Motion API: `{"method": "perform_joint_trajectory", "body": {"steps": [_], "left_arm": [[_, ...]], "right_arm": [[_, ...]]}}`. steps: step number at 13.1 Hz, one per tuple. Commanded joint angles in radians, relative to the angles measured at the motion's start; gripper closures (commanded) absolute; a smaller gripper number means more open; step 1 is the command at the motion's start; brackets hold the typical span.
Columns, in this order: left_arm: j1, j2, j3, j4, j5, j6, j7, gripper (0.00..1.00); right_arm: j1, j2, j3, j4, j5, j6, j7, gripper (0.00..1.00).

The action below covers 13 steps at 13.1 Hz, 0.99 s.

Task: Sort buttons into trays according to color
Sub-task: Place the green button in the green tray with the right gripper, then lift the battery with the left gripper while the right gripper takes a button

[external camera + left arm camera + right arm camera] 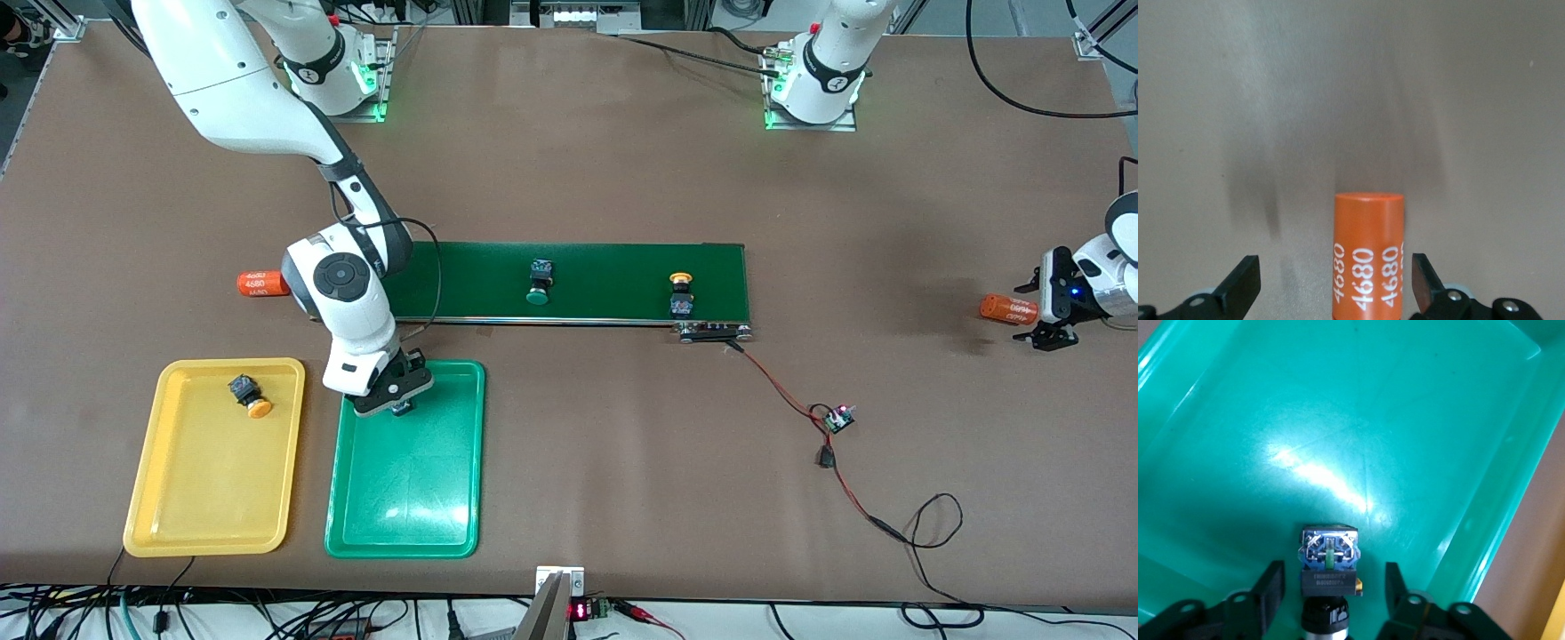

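My right gripper is low over the green tray, at the tray's end nearest the conveyor. It is open. A black-and-blue button lies in the green tray between the fingers of the right gripper, with a gap on each side; its cap is hidden. The yellow tray holds a yellow-orange button. On the belt rest a green button and a yellow-orange button. My left gripper is moving, open, at its end of the table.
The dark-green conveyor belt runs across the table's middle. An orange cylinder lies between the open fingers of the left gripper. A second orange cylinder lies at the belt's other end. Red wires and a small board trail from the belt.
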Motion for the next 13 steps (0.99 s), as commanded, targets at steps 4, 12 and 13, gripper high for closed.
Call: {"method": "perform_joint_trajectory", "body": {"steps": [4, 12, 13], "left_arm": [[0.069, 0.007, -0.013, -0.038, 0.026, 0.008, 0.034, 0.00], [0.068, 0.000, -0.014, -0.055, 0.017, 0.008, 0.041, 0.85], [0.066, -0.002, -0.016, -0.055, 0.007, 0.010, 0.038, 0.92]], "right_arm": [[0.018, -0.070, -0.001, -0.051, 0.000, -0.045, 0.130, 0.00], [0.096, -0.210, 0.025, -0.048, 0.272, -0.383, 0.264, 0.00], [0.102, -0.221, 0.025, -0.048, 0.301, -0.400, 0.267, 0.00]]}}
